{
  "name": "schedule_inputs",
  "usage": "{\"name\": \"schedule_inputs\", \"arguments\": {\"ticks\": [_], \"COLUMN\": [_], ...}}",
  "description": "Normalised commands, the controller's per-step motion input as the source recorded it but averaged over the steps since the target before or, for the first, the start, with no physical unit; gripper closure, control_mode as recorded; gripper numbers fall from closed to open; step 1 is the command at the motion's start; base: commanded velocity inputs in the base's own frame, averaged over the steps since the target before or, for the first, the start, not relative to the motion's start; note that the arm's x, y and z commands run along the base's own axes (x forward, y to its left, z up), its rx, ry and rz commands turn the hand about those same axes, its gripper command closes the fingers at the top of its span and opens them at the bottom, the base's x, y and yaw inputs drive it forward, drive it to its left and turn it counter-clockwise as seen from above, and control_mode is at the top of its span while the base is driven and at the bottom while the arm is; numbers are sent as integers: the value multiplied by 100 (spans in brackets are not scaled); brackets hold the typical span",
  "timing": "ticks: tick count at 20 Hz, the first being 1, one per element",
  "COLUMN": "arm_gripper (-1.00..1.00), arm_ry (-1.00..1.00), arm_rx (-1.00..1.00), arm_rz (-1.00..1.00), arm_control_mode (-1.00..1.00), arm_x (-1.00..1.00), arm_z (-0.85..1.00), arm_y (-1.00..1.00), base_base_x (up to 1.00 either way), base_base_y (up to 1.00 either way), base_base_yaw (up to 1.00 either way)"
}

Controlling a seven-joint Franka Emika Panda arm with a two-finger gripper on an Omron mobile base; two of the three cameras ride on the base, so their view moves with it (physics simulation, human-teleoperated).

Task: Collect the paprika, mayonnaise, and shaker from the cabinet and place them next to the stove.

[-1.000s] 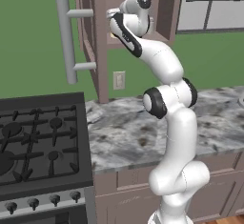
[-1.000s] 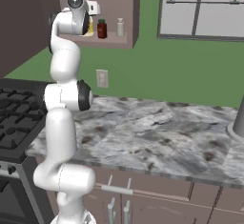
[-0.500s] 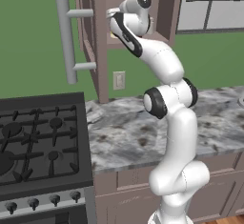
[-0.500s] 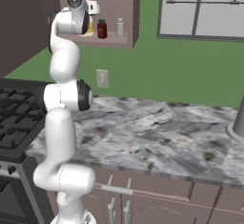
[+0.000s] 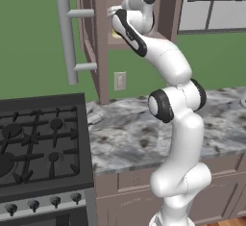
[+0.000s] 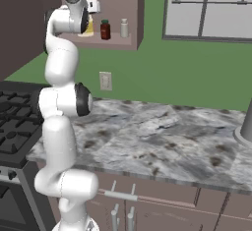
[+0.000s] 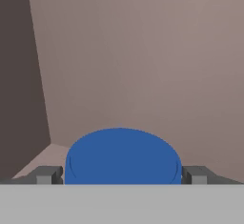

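— Up in the cabinet (image 6: pixel 125 14), that's where everything is happening. The arm reaches right into it, above the stove (image 5: pixel 41 145) and the grey tabletop (image 6: pixel 162 136).

— And the mayonnaise (image 7: pixel 123 156)?

— On the shelf, at the left end. From the wrist camera its blue lid sits squarely between the two fingertips (image 7: pixel 47 174) of the hand (image 7: pixel 123 178), one on each side.

— Clenched on it?

— I can't tell. The tips look close to the lid's sides, but whether they press it isn't visible.

— The smaller ones?

— The paprika (image 6: pixel 105 29) stands just to the right of the arm on the same shelf, and the shaker (image 6: pixel 124 28) beside that, a little apart. Both upright.

— What worries you?

— If the grip is only on the lid's edge, I'd guess the jar could slip on the way out. And a sideways swing while withdrawing might knock the paprika over, it stands so near. The open door (image 5: pixel 89 32) to the left leaves little room too.
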Motion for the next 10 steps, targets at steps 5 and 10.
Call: {"name": "schedule_inputs", "arguments": {"ticks": [5,10], "arm_gripper": [100,100], "arm_ry": [-4,-5], "arm_rx": [0,0], "arm_rz": [8,12], "arm_control_mode": [-100,-100], "arm_x": [-58,-73], "arm_z": [-4,-25], "arm_y": [4,-3], "base_base_x": [0,0], "base_base_y": [0,0], "base_base_yaw": [0,0]}}
